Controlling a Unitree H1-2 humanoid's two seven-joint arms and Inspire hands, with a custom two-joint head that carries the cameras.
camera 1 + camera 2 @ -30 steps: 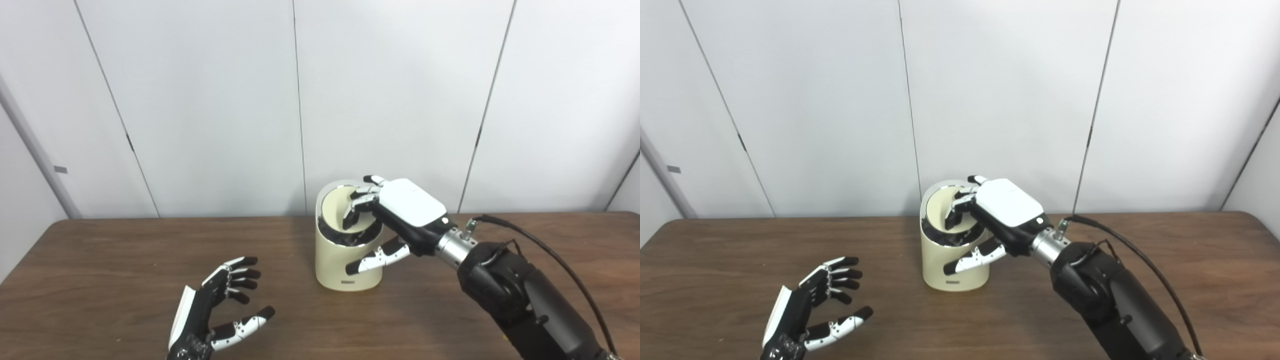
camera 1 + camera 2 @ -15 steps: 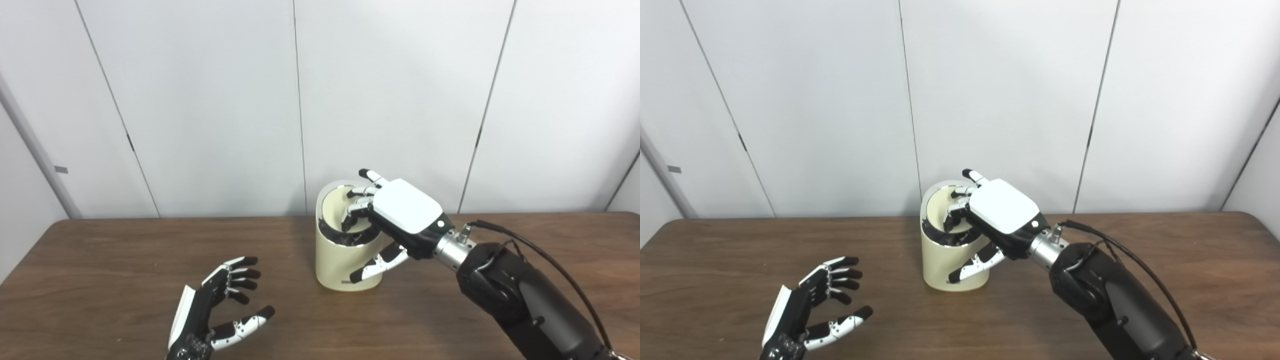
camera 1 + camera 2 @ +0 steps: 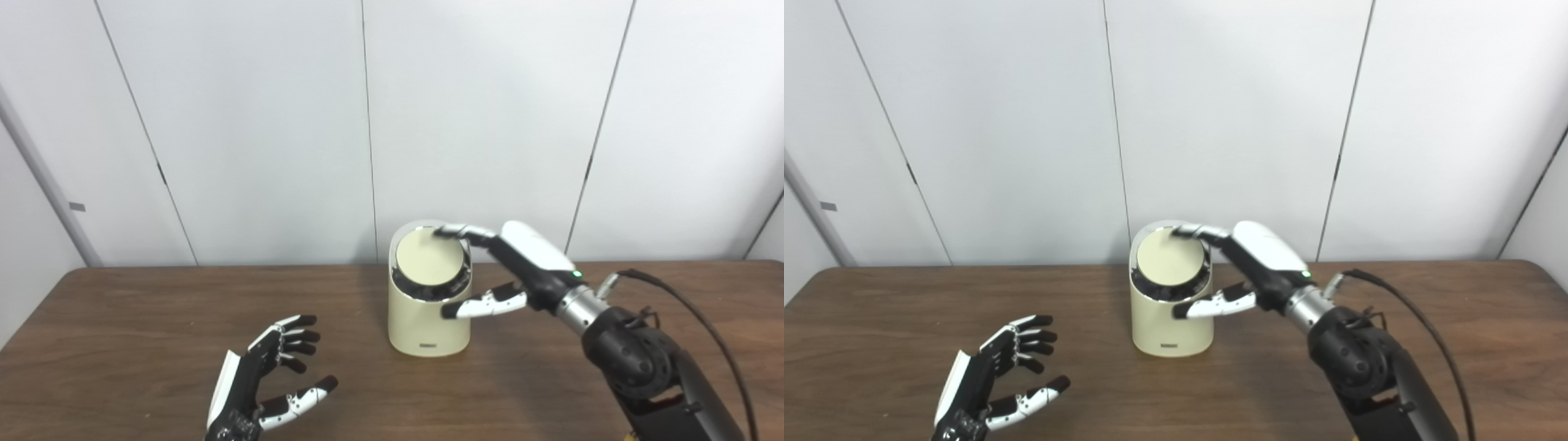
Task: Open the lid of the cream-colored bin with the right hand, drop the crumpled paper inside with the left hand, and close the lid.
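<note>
One cream-colored bin (image 3: 428, 318), upright on the brown wooden bench (image 3: 122, 318), just in front of the white panelled wall (image 3: 245, 122), a little right of the bench's middle. One round lid (image 3: 427, 258), cream with a chrome rim, tilted toward the cameras and seated in the bin's slanted top opening; dark gap visible along the lid's lower edge. One small dark label low on the bin's front face.

Two hands in view. Right hand (image 3: 517, 263), white-backed with black palm, reaching in from the right at the level of the bin's top: fingers (image 3: 456, 231) extended leftward, tips at the lid's upper right edge, seemingly touching it; thumb (image 3: 484, 302) held out separately below, just beside the bin's right wall. Fingers spread, nothing enclosed, hence open. One silver wrist collar and one black cable looping off the forearm to the right.

Left hand (image 3: 995, 380), low at the front left of the bench, well apart from the bin: palm turned inward, fingers (image 3: 1029, 343) loosely curled and spaced, thumb set apart below them, holding nothing, hence open.

Crumpled paper: zero pieces visible on the bench or in either hand; bin interior hidden by the lid.

Wall behind: several flat white panels divided by thin dark seams, with one grey slanted post at the far left.
</note>
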